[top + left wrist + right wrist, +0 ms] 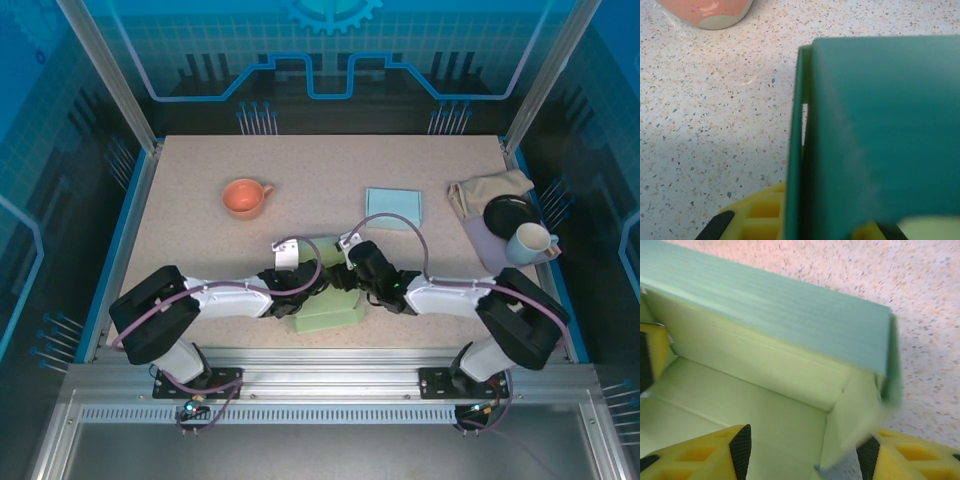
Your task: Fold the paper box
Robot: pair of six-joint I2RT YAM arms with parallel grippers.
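speckled beige tabletop (200, 250) with blue edging sits inside a blue-lit, glass-walled enclosure. an orange cup (243, 197) stands at the left, a pale blue square (393, 207) right of centre, and a beige cloth (488, 190), black plate (512, 212) and mug (530, 242) crowd the right edge. the green paper box (328, 315) lies at the near middle, between both arms. the left gripper (800, 226) is pinched onto an upright box wall; the right gripper (802, 450) is spread, a box corner between its fingers.

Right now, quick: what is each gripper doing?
Left gripper: shut, pinching a wall of the paper box.
Right gripper: open, jaws apart around a corner of the box.
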